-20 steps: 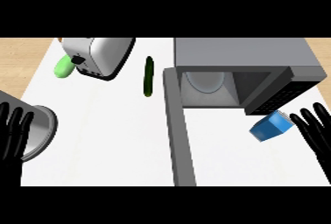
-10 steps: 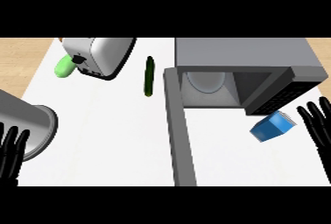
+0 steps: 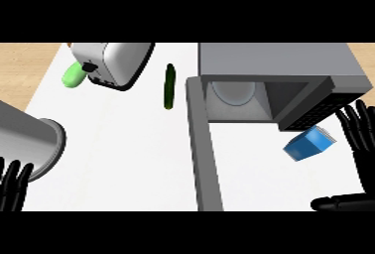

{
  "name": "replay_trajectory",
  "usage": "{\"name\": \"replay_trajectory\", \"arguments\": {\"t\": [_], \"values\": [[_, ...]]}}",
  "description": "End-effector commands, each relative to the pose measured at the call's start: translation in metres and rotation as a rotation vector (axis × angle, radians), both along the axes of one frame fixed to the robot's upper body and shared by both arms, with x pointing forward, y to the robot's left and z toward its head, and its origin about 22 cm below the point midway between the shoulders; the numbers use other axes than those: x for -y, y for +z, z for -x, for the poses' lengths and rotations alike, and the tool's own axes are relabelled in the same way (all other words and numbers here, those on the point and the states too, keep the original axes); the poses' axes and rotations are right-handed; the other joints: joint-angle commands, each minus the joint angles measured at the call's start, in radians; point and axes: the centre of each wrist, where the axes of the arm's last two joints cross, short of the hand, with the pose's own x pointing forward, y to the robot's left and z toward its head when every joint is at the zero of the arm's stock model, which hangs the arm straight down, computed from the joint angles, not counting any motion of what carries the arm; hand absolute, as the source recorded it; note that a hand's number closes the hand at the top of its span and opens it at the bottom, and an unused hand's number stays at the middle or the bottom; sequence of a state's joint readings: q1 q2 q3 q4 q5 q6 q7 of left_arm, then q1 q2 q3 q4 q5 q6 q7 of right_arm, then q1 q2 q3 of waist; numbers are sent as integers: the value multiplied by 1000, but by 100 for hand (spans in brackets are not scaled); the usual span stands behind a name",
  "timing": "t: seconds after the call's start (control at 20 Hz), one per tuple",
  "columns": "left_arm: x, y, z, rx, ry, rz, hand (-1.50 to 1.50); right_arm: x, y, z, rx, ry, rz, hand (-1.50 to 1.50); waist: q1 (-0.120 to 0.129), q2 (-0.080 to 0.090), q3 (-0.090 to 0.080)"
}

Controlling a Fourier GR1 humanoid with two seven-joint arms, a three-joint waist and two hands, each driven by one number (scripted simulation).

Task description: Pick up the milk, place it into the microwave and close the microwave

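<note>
— One carton is deciding this: the milk is sitting slanted on the counter, just below the microwave's front right corner, its long axis running lower-left to upper-right.
— Which hand is sitting nearer?
— The right hand, just beside the milk on its right, fingers straight and spread, holding nothing. The left hand is resting open at the lower left, well apart.
— Room?
— The open door is walling the left; the cavity is gaping up-left of the milk.
</note>
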State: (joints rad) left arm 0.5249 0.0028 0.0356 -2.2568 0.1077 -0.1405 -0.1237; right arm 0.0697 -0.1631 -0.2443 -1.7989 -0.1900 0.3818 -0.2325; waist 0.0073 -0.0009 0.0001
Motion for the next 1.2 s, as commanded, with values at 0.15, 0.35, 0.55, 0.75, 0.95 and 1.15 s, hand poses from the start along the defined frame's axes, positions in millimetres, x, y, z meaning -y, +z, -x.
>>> {"name": "replay_trajectory", "arguments": {"t": [0.15, 0.35, 0.55, 0.75, 0.95, 1.15], "values": [[4, 7, 24, -6, -9, -15, -150, 7, -37, -4, -54, -45, 40, -150, 2, -1, 0], [11, -13, 19, 23, -2, 4, -150, 34, -46, -34, -43, -128, 47, -150, 8, 1, 0], [-1, 12, 20, 11, -17, 7, -150, 50, -56, -17, -37, -134, 80, -150, -2, 0, 0], [-2, -9, 24, 2, -14, -18, -150, 77, -79, -26, -59, -135, 95, -150, 3, 1, 0], [-2, -3, 25, 30, -6, -17, -150, 91, -86, -36, -92, -126, 106, -150, 5, 1, 0], [11, -11, 3, 11, 1, -9, -150, 72, -121, -34, -132, -75, 149, -150, 2, 4, 1]]}}
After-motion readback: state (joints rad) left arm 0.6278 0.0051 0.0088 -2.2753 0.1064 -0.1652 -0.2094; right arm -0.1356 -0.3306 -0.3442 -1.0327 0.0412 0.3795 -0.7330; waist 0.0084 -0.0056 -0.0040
